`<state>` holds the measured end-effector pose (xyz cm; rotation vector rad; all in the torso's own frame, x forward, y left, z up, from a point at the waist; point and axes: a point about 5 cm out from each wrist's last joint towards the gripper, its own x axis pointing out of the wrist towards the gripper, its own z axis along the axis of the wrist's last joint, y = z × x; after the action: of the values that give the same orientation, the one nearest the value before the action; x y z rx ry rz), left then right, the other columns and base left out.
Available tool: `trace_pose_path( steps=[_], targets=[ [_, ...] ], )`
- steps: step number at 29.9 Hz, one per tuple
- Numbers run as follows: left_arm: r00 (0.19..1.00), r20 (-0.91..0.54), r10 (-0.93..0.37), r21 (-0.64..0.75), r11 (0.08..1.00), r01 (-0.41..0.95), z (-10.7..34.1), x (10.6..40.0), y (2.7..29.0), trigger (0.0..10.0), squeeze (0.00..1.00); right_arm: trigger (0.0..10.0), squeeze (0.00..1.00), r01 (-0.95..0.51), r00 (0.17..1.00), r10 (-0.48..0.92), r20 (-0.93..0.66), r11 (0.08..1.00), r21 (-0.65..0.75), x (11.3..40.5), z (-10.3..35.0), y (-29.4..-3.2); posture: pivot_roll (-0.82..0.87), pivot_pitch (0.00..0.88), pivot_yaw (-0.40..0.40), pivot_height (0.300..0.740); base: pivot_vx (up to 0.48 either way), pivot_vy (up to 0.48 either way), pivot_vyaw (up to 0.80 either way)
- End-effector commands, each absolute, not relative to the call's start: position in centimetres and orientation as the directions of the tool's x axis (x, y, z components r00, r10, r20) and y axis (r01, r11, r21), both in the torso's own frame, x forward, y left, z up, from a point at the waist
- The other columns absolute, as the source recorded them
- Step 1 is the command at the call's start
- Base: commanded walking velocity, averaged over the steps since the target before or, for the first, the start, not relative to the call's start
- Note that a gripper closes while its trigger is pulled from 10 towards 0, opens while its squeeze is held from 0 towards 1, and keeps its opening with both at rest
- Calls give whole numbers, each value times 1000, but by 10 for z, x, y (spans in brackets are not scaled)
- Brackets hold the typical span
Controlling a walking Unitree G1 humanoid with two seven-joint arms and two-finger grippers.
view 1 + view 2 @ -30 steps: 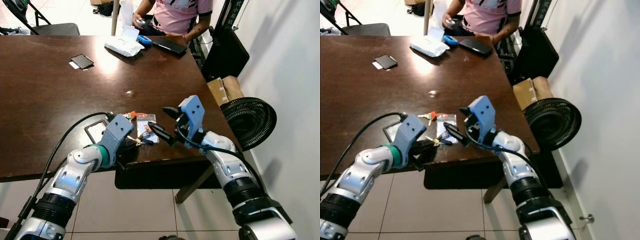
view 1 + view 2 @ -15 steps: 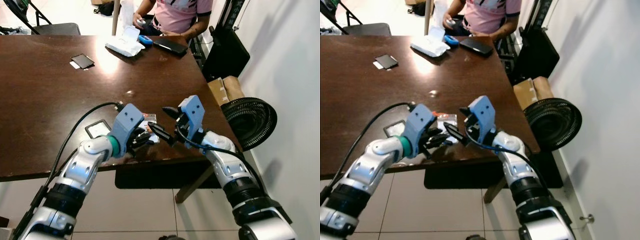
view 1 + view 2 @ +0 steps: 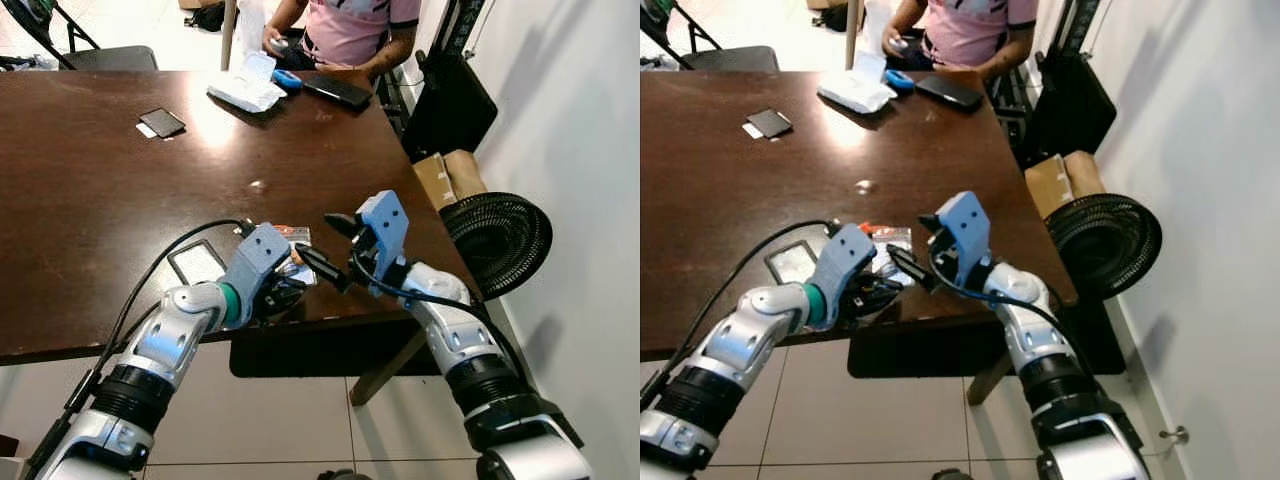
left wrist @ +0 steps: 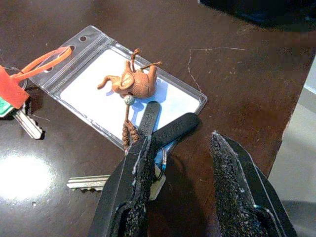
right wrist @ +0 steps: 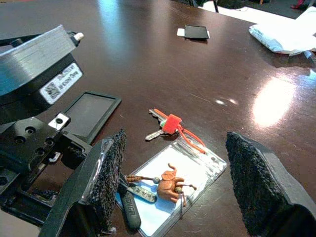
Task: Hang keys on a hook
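Your left gripper (image 4: 197,192) hovers low over the near edge of the dark desk (image 3: 100,180), its fingers spread around the black key fob (image 4: 170,129) of the keys (image 5: 165,126), nothing pinched yet. The bunch lies flat on the desk: a clear badge sleeve (image 4: 98,84) with a small orange elephant charm (image 4: 136,84) on it, a red-tagged key (image 4: 15,94) just beside it, a bare silver key (image 4: 86,182) under the fob. Your right gripper (image 5: 173,173) waits wide open just beside the bunch.

The risks, as judged from here: one finger already rests against the fob, so closing now may pinch only its edge and let it slip, or skid the whole bunch off the desk edge close by. The charm cord and orange loop could snag. The two grippers sit near each other (a collision is possible). A person (image 3: 350,25) sits at the far end of the desk. The pictures give no sign of a hook.
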<state>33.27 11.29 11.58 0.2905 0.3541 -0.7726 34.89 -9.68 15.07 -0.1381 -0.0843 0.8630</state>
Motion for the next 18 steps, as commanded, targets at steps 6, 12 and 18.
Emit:
trace_pose_path(
  steps=[6, 12, 18],
  targets=[
    [630, -473, -616, 86, 679, 729, 102, 330, 113, 392, 0, 10000, 0, -749, 652, 758, 11, 646, -148, 348, 146, -98, 32, 15, 27, 740, 0, 0, 0],
    [631, -473, -615, 80, 683, 726, 102, 331, 114, 0, 0, 10000, 0, -751, 650, 760, 9, 644, -147, 349, 145, -97, 36, 6, 26, 740, 0, 0, 0],
    [636, -464, -617, 78, 687, 723, 102, 331, 114, 0, 0, 10000, 0, -751, 650, 760, 6, 644, -146, 349, 144, -96, 36, 0, 28, 740, 0, 0, 0]
  ],
)
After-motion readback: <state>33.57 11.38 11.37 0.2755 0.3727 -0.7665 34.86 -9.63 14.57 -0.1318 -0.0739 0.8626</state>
